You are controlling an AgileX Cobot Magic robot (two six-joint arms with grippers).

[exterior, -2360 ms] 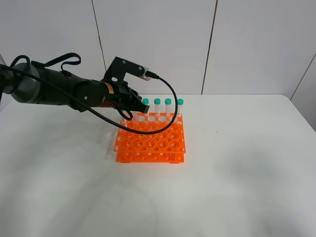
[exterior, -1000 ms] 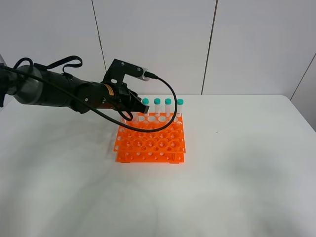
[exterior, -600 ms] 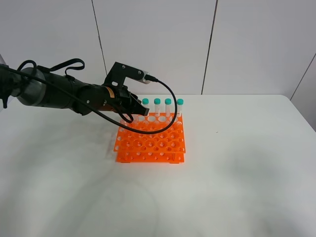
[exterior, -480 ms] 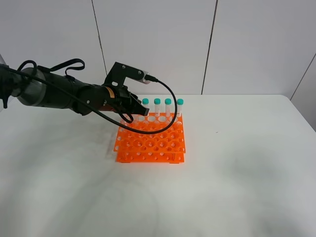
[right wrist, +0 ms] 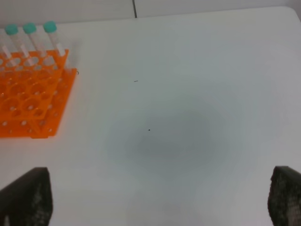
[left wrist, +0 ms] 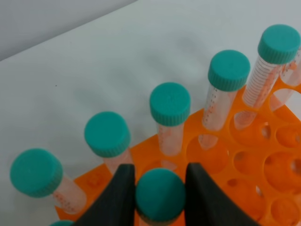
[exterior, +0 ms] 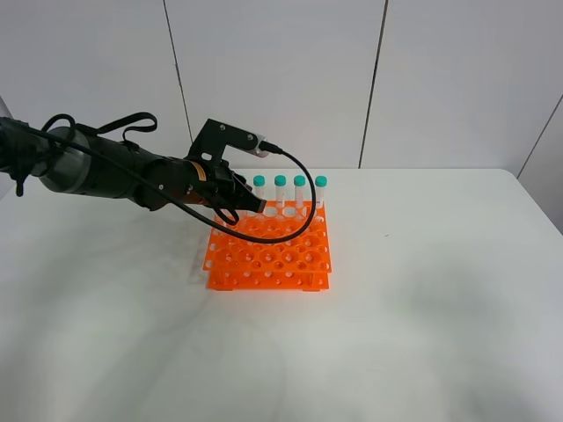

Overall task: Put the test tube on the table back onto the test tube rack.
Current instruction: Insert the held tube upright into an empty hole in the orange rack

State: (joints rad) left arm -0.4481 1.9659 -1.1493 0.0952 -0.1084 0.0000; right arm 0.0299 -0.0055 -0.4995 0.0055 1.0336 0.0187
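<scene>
While the left pincer (left wrist: 159,188) sits over the back-left corner of the test tube rack (exterior: 268,247), its two dark fingers (left wrist: 120,193) stand on either side of the teal cap of the test tube (left wrist: 160,195), touching or nearly touching it. Gap is cap-width only. Can't tell from the wrist view whether it is really clamped or just bracketing the cap.

Tube body is mostly hidden below its cap; it stands in a hole in the second row from the rack's back edge, upright as far as visible. How deep it is seated: can't tell.

Behind it, along the rack's back row, five more teal-capped tubes (left wrist: 170,104) show in the left wrist view, all standing in holes, clear bodies with graduation marks on the rightmost. High view resolves only four caps (exterior: 289,181) in that row; the arm (exterior: 106,167) covers the rack's back-left corner. A black cable (exterior: 295,189) loops from the wrist across the rack's back rows.

Rack sits flat on the white counter (exterior: 422,334), most of its other holes open.

Right pincer (right wrist: 155,207): only two dark finger edges (right wrist: 26,195) at the frame corners, set wide apart, nothing between them, bare counter below. Rack is well off to that arm's side, three caps visible there.
</scene>
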